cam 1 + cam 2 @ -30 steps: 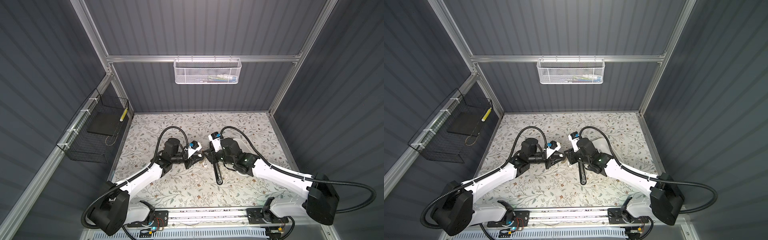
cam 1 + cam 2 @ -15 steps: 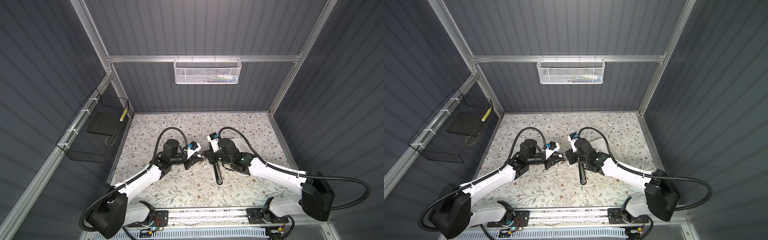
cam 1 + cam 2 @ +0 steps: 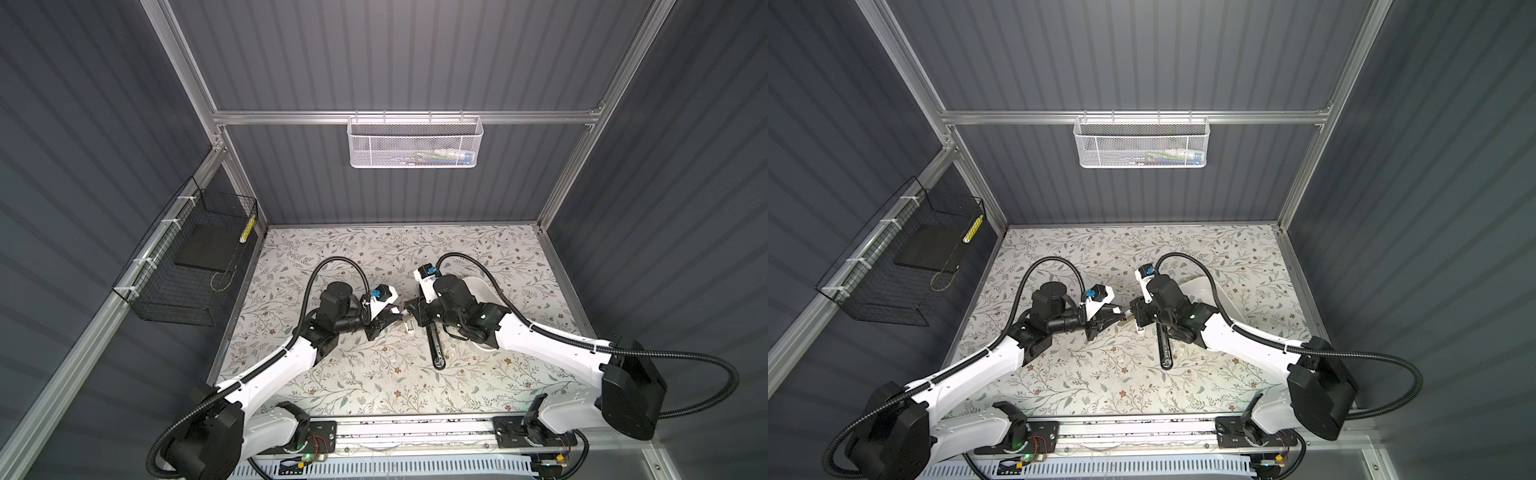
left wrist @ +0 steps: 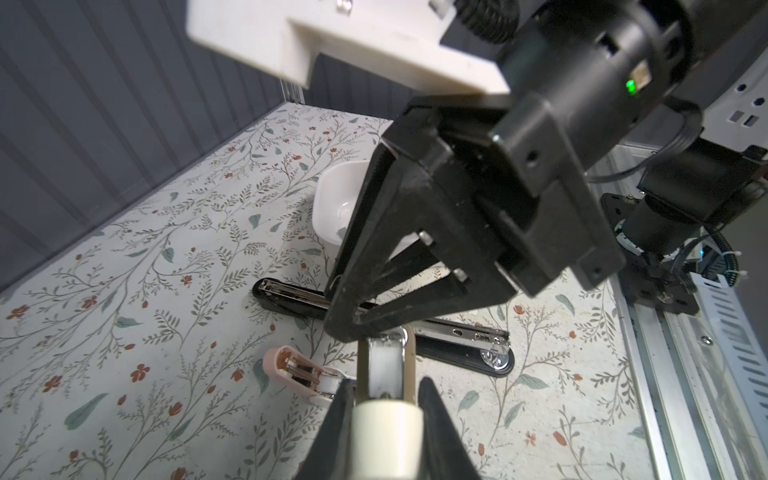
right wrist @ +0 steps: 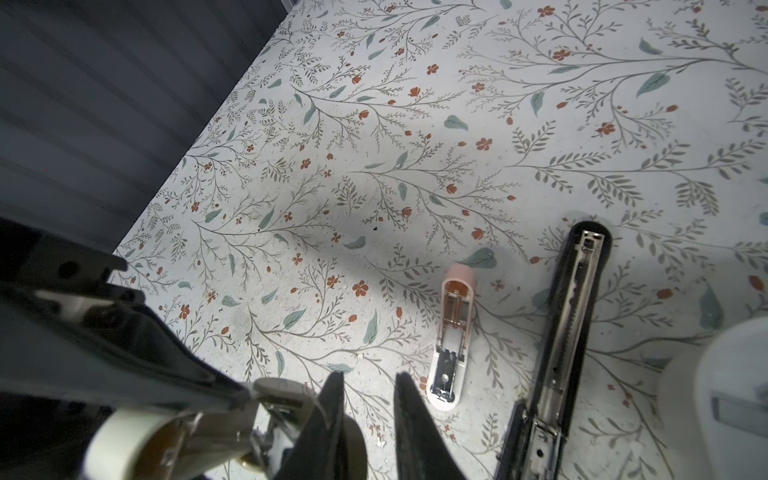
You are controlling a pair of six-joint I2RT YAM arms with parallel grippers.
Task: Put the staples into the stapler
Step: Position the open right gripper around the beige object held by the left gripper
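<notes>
Left gripper: clamped on a small cream stapler, raised over the table near its centre.
Right gripper: jaws slightly apart, nothing visible between them, tips at the cream stapler's open end.
White bowl: 3 o'clock of the grippers.
Black stapler: 5 o'clock, lying flat open.
Pink stapler: 6 o'clock, lying open.
Staples: one grey strip seen, inside the bowl.
Progress: loading appears unfinished. Left to do: seating a strip, then closing.

Shiny metal lines the black stapler; the floral tabletop looks matt
</notes>
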